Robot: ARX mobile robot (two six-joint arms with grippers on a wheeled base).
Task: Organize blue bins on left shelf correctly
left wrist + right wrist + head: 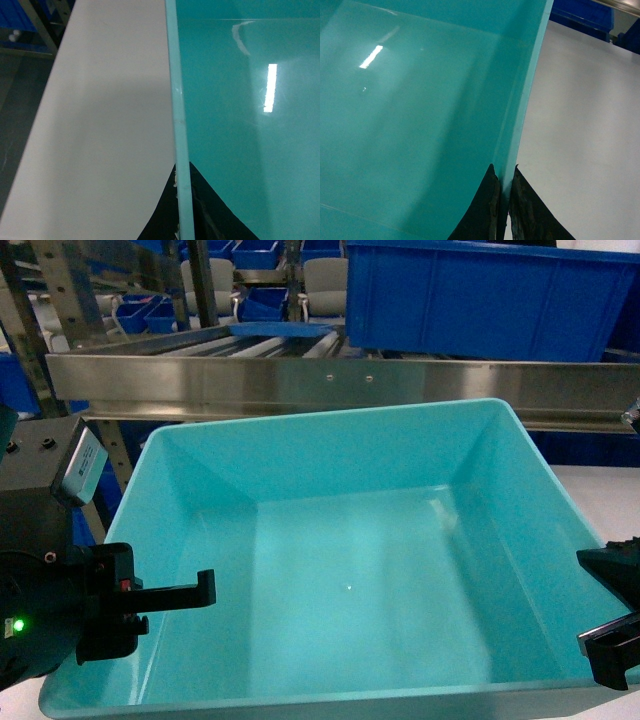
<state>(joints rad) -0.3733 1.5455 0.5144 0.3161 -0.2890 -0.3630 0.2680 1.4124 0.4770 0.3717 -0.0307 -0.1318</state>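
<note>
The big turquoise tub (350, 540) fills most of the head view, open side up and glossy inside, sitting just in front of the steel front rail of the shelf (300, 380), with a white table (100, 125) showing under it on both sides. The left gripper (184, 210) is on the tub's left wall near the front corner, and the right gripper (504, 210) is on the right wall at about the same spot. From the head camera you only get the outside of each one: a black finger sticking inward over the left rim, and dark fingers at the right edge of the frame, so you can't tell much about the grip there. The wrist cameras fill that in. On the left wrist view the thin rim runs straight up the middle with one dark finger (160, 220) outside over the table and the other inside the tub, pinched narrow on the wall. Right wrist view is the same deal, two dark fingers (480, 210) closed tight with the rim between them, tub to the inside, table to the outside. What the wrists don't show is the shelf's rollers, plus a darker blue ribbed bin (490, 300) parked on that tier up and to the right, beyond the tub's far wall.
</note>
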